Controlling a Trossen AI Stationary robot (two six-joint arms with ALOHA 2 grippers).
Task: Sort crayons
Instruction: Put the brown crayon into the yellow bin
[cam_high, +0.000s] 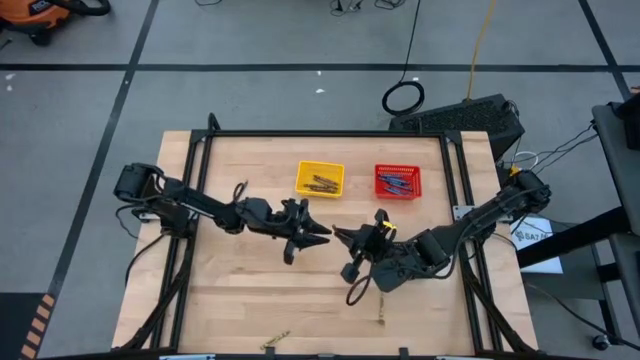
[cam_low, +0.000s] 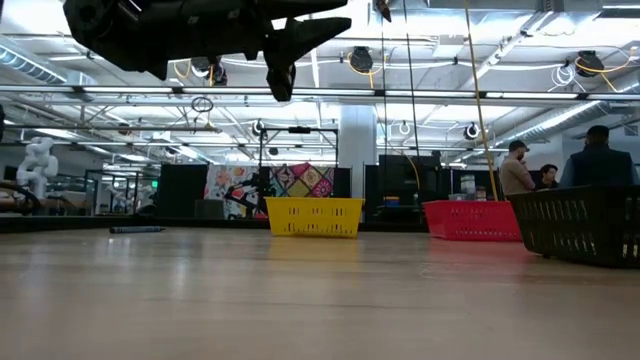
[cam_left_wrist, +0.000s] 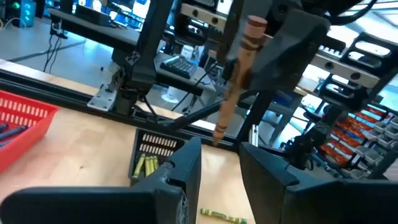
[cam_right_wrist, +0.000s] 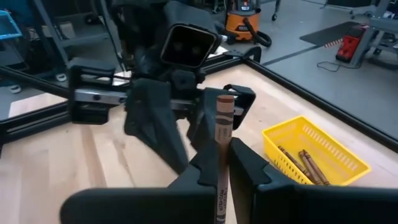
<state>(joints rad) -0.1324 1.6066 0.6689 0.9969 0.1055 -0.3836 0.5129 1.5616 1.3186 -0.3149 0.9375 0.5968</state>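
Note:
My right gripper (cam_high: 345, 237) is shut on a brown crayon (cam_left_wrist: 239, 74) above the middle of the table. My left gripper (cam_high: 322, 232) faces it from the table's left; its open fingers (cam_left_wrist: 186, 168) stand just short of the crayon and touch nothing. The yellow basket (cam_high: 320, 179) holds brown crayons (cam_right_wrist: 305, 162). Blue-purple ones lie in the red basket (cam_high: 398, 182). The black basket (cam_left_wrist: 155, 146) holds yellow-olive ones. A few loose crayons (cam_high: 275, 342) lie on the wood by the near edge. My right gripper pinches the brown crayon's paper-wrapped shaft (cam_right_wrist: 222, 180) between its two fingers. The fingers come about level from the table's right and lie across the crayon. It stands tilted, flat end (cam_left_wrist: 255, 25) up and pointed end (cam_left_wrist: 219, 134) down, clear of the table.
A yellow-green crayon (cam_left_wrist: 221, 216) lies on the table below my left gripper. Black frame rails (cam_high: 330, 133) run along the far edge and both sides. In the low view the black basket (cam_low: 580, 225) stands at the right, and people stand in the room beyond it.

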